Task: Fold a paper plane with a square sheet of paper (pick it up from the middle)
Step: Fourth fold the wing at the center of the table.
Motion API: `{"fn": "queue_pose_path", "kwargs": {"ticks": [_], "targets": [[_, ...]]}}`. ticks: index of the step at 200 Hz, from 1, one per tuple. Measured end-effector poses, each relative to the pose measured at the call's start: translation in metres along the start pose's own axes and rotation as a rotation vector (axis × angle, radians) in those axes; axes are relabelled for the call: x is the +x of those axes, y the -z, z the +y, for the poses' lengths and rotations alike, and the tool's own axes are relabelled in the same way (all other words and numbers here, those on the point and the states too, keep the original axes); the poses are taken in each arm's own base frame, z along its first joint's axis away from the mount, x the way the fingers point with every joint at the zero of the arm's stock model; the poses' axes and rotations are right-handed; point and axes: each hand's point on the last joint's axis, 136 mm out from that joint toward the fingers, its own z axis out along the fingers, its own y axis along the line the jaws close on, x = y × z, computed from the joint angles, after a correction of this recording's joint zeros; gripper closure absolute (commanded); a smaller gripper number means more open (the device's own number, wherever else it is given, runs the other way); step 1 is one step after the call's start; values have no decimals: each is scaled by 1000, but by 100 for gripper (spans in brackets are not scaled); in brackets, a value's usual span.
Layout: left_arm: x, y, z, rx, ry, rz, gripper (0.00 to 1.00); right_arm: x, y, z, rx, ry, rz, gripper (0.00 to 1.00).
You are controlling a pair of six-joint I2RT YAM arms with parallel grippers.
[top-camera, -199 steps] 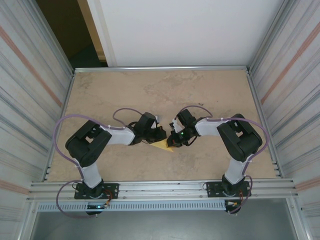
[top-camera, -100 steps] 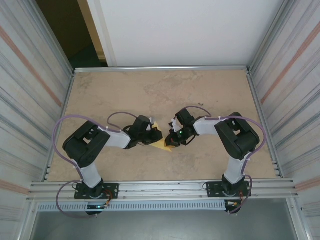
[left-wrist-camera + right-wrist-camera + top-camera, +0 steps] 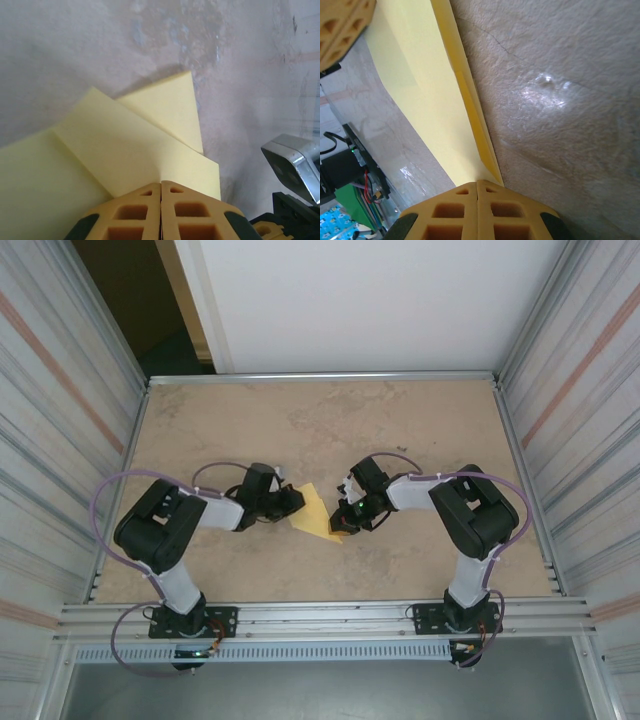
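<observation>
Pads (image 3: 131,220) of the left jaws meet along a thin seam. They are shut with no paper between them, their tips sliding over the top of the sheet of paper (image 3: 125,150). From there the pale-yellow sheet spreads away in overlapping folded layers, one flap ending in a corner over the table (image 3: 90,45). The right jaws are pressed together on the sheet (image 3: 415,95), gripping it at a narrow point where doubled edges meet. In the right wrist view it runs from there as a long strip up toward a yellow finger (image 3: 340,25) of the left arm. From above, the sheet (image 3: 317,511) sits between the two arms' ends near the middle of the table (image 3: 420,420), with the left jaws at its left edge and the right jaws at its lower right corner. Whether it clears the table there I cannot tell.
</observation>
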Motion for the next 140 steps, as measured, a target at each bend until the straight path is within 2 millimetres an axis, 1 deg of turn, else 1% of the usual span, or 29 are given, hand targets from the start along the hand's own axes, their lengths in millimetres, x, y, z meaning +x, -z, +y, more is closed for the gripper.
{"fn": "queue_pose_path", "kwargs": {"ticks": [75, 113, 125, 140], "targets": [[-40, 7, 24, -100, 16, -23, 91, 0, 0, 0, 1, 2, -2, 97], [-52, 7, 29, -99, 17, 0, 91, -3, -1, 3, 2, 21, -20, 95], [-61, 10, 33, -121, 12, -14, 90, -4, 0, 3, 3, 23, -27, 95], [-77, 17, 44, -174, 8, -51, 90, -5, 0, 4, 4, 21, -33, 94]]}}
